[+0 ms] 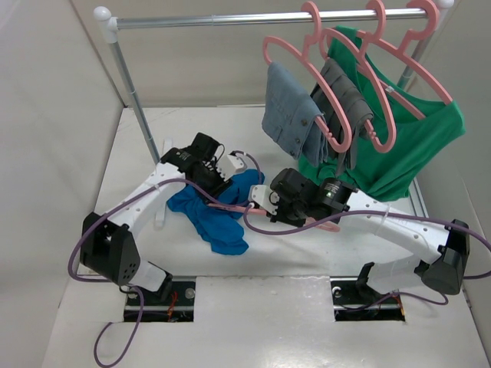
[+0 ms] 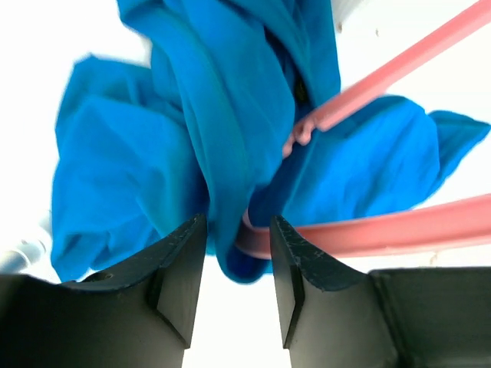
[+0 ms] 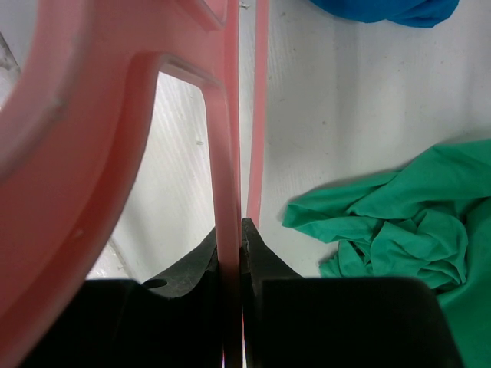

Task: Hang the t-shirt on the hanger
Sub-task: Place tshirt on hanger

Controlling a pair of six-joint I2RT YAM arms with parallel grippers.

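Top view: crumpled blue fabric t-shirt (image 1: 211, 215) lay on white table (image 1: 307, 264), left of centre, betw. the two arms. Thin salmon-pink plastic hanger (image 1: 325, 225) was low over the table, running left-right. Its left end was in the shirt and its right part under the R forearm. It was raised off the table.

R gripper (image 3: 230, 239), wrist view: jaws pinched tight on a thin strip of the hanger, no gap seen on either side. A broad curved part of the hanger filled the left of that view. Bunched green cloth lay on the table to the right, a scrap of blue shirt at the far edge.

L gripper (image 2: 238, 230), wrist view: at the far side of the shirt. Jaws stood narrowly apart, not clamped. A hanging fold of shirt and the end of one hanger bar sat betw. the tips, cloth touching the left finger (image 2: 180, 261). Table showed through the rest of the gap. A second hanger bar came out from behind a fold, far right.

Far right, top view: metal clothes rail (image 1: 261, 17) carried three more pink hangers (image 1: 337, 130). Two bore grey garments (image 1: 291, 111), one a green shirt (image 1: 406, 146) whose hem reached down just right of the R wrist. The task hanger was well apart from the rail.
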